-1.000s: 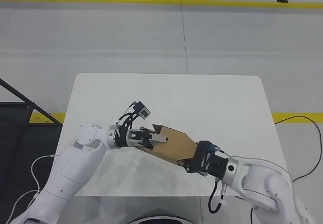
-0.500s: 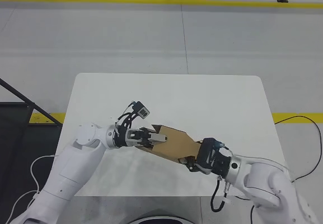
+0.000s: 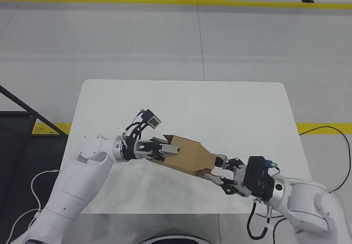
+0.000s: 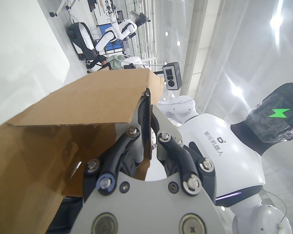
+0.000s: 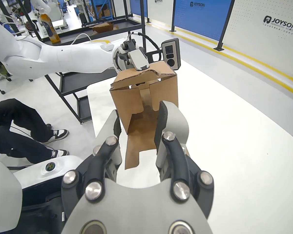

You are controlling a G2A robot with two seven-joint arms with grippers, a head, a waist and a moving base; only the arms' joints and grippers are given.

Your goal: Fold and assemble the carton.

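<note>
The brown carton [image 3: 189,155] is held partly unfolded above the table, its flaps loose. My left gripper [image 3: 162,148] is shut on the rim of a flap at the carton's left end; the left wrist view shows the cardboard edge pinched in my left gripper [image 4: 149,115], with the carton [image 4: 75,103] spreading beyond it. My right gripper [image 3: 224,173] stands open just off the carton's right end. In the right wrist view, the carton [image 5: 146,91] stands past my right gripper [image 5: 139,116], a loose flap lies low between the fingers, and my left gripper [image 5: 136,60] holds the top edge.
The white table [image 3: 243,116] stretches bare behind and to the right of the carton. A black frame [image 3: 5,97] stands off the table's left side, and a black shelf rack [image 5: 70,93] is beside the table. A cable [image 3: 337,146] hangs at the right.
My right gripper has drawn back a little to the right from the carton's right end. The left gripper and carton have barely shifted.
</note>
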